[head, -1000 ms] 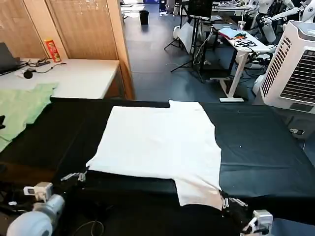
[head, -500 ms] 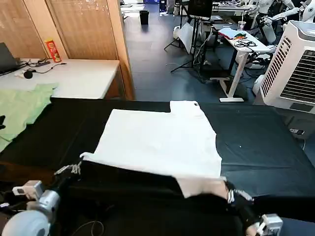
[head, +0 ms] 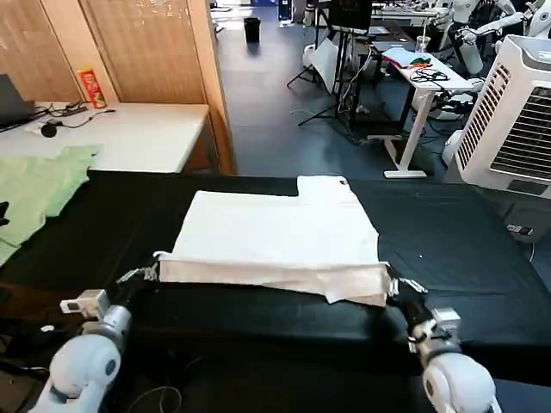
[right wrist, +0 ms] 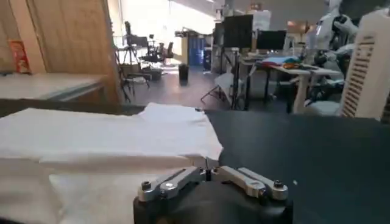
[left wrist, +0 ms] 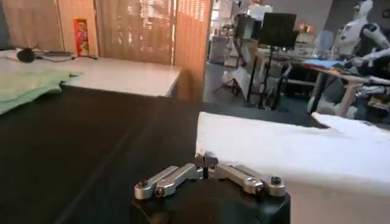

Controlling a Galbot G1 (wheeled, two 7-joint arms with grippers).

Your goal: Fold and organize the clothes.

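Observation:
The white T-shirt point(head: 275, 228) lies plain side up on the black table point(head: 465, 258). Its near edge is raised and doubled back over the rest, forming a thick fold across the front. My left gripper point(head: 148, 274) is shut on the fold's left corner, and my right gripper point(head: 396, 284) is shut on its right corner. In the left wrist view the gripper point(left wrist: 207, 164) pinches the corner of the T-shirt point(left wrist: 280, 149). In the right wrist view the gripper point(right wrist: 207, 171) holds a corner of the T-shirt point(right wrist: 103, 137). A far sleeve lies flat near the table's back edge.
A pale green garment point(head: 34, 185) lies at the table's far left. Behind it stands a white side table point(head: 138, 133) with a red can point(head: 90, 86) and cables. A white air cooler point(head: 516, 112) stands at the back right. Bare black tabletop lies right of the shirt.
Both grippers lifted the shirt's near edge off the table's front and carried it away from me. That edge and the near sleeve are now folded over the shirt.

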